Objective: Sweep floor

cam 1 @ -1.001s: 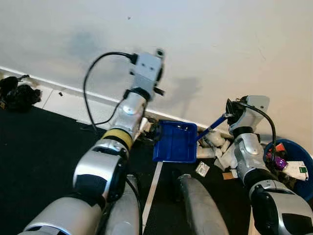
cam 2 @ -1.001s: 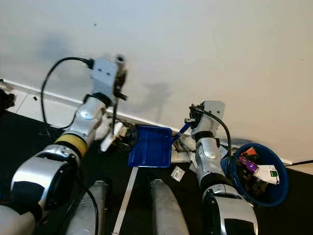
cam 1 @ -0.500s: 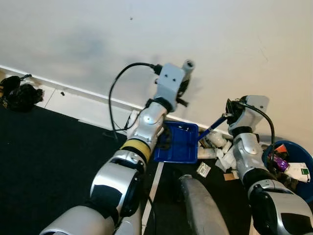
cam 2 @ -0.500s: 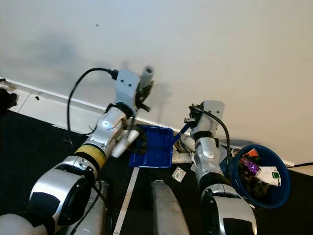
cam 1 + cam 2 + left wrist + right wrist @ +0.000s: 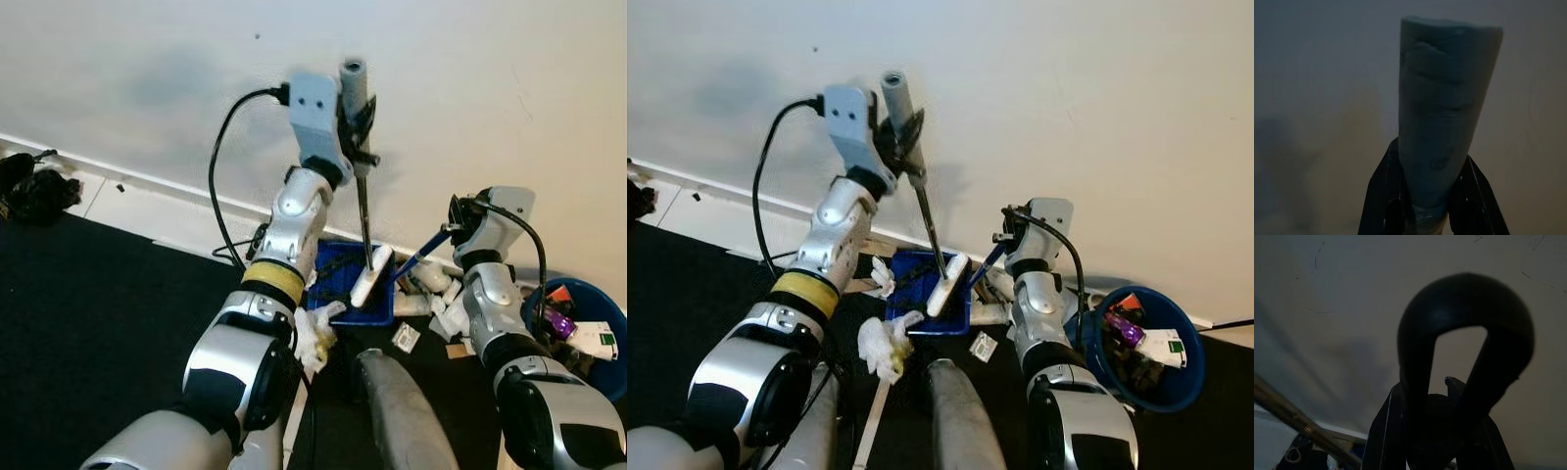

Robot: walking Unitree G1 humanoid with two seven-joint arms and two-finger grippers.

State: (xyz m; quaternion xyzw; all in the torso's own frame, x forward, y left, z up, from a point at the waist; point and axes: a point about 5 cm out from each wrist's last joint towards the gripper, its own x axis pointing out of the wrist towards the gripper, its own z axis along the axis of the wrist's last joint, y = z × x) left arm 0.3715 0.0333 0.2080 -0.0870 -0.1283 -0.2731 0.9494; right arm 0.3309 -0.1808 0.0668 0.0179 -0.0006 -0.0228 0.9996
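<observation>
My left gripper [image 5: 359, 125] is raised high before the wall, shut on the broom on its grey foam grip [image 5: 1442, 112]. The thin shaft [image 5: 364, 220] runs down to the white broom head [image 5: 370, 277], which rests inside the blue dustpan [image 5: 913, 277] on the black floor at the wall. My right gripper [image 5: 460, 221] is shut on the black loop [image 5: 1464, 333] at the end of the dustpan's blue handle [image 5: 429, 247]. Crumpled white paper [image 5: 884, 343] lies by the pan's near left corner.
A blue bin [image 5: 1190, 377] with wrappers stands at the right. White scraps lie along the wall right of the pan, and a small card [image 5: 431, 292] on the floor in front of them. A black bundle [image 5: 34, 186] sits far left by the white skirting. My legs [image 5: 402, 411] stand just below the pan.
My left arm has swung right and up, standing the broom upright with its head in the dustpan. Crumpled paper now shows beside the pan. The right arm held still.
</observation>
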